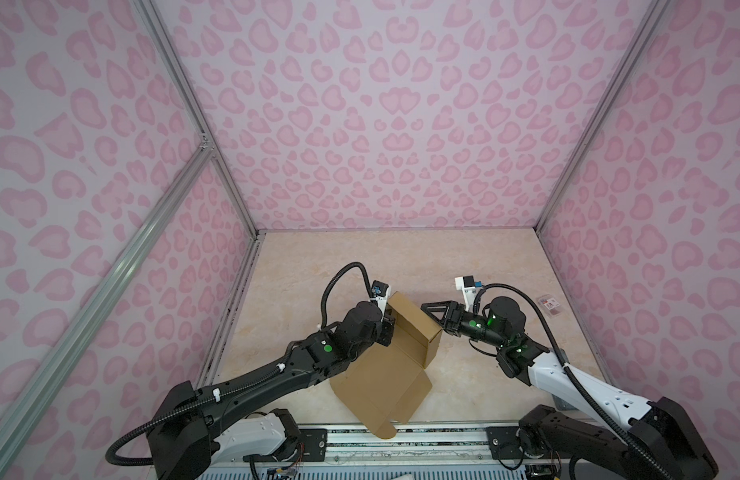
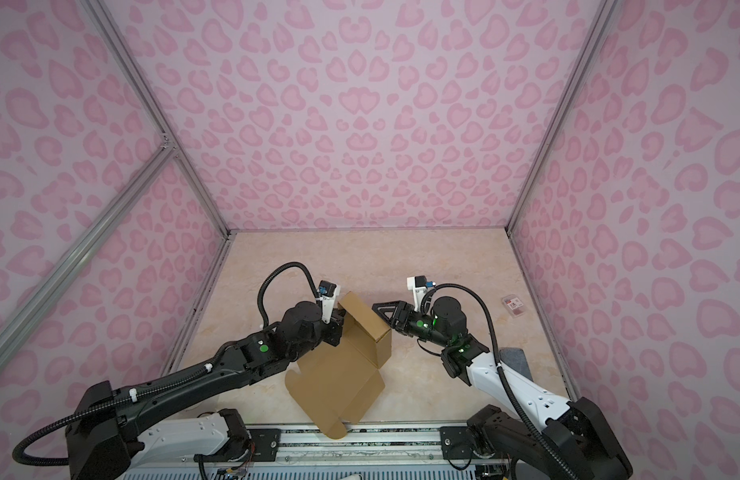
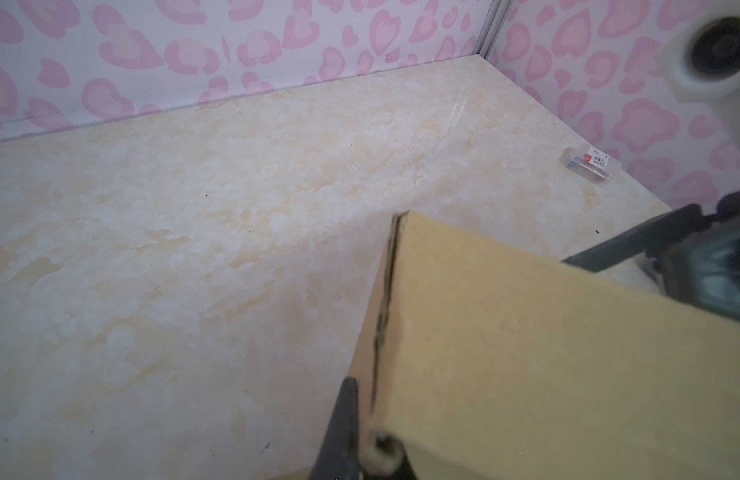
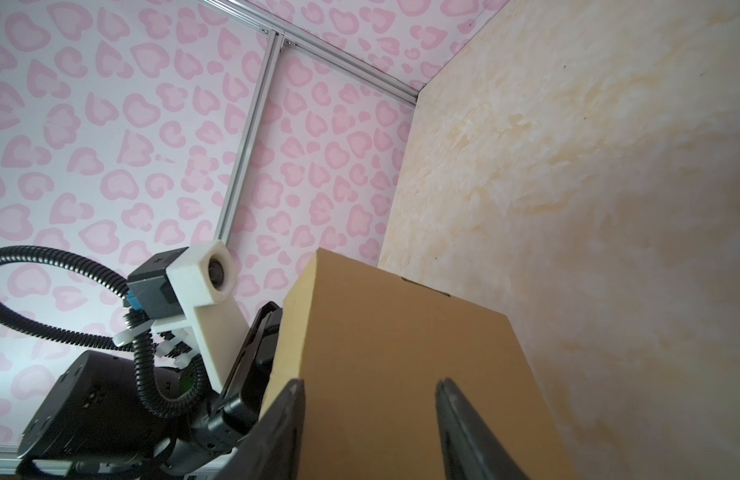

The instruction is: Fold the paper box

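Note:
The paper box [image 1: 385, 374] [image 2: 335, 386] is brown cardboard, partly folded, in the middle of the table in both top views. Its near part lies flat and its far part [image 1: 414, 322] stands up as walls. My left gripper [image 1: 388, 322] [image 3: 368, 399] is shut on the raised wall's left edge. One dark finger [image 3: 343, 415] shows and the other is hidden behind the cardboard [image 3: 526, 332]. My right gripper [image 1: 431, 313] [image 4: 370, 415] is open at the raised part's right side. Between its fingertips only the brown panel [image 4: 393, 332] shows.
A small clear packet with a red-white label [image 1: 549, 306] [image 3: 588, 166] lies near the right wall. Pink patterned walls with aluminium posts close in three sides. A metal rail [image 1: 401, 440] runs along the front edge, and the box's near flap overhangs it.

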Tool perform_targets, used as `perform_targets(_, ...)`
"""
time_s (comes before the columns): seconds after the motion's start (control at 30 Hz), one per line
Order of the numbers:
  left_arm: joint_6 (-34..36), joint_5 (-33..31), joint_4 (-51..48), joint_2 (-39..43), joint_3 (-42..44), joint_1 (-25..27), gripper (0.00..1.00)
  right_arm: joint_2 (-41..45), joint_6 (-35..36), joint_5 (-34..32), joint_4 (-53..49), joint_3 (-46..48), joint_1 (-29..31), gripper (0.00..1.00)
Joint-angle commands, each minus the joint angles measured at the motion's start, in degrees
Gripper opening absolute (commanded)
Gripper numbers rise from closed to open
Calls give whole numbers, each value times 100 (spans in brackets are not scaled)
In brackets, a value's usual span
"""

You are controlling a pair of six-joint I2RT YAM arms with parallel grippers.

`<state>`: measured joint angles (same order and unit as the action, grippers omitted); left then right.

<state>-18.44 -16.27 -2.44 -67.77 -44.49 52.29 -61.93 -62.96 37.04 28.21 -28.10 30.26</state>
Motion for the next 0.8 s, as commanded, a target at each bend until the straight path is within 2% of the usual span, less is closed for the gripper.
perform_targets(0.0, -54, 191, 406, -61, 175, -17, 2, 155, 434, -115, -563, -74, -117, 55)
perform_targets(0.23, 163, 105, 899, -226, 570, -14, 2, 544, 2019, -664, -2788, -978, -252, 57)
perform_targets(0.37, 192, -26, 1285, -455, 731, -17, 2, 517, 2353, -660, -3000, -1129, -200, 58)
perform_targets(0.47, 207, -20, 1496, -666, 722, -17, 2, 426, 2713, -813, -3256, -1305, 75, 58)
perform_targets(0.63, 322, -157, 1703, -835, 792, -9, 3, 200, 3846, -1914, -4301, -1851, 1042, 58)
perform_targets(0.77, 383, -113, 1918, -868, 929, -14, 3, 81, 3984, -2224, -4392, -1804, 1227, 58)
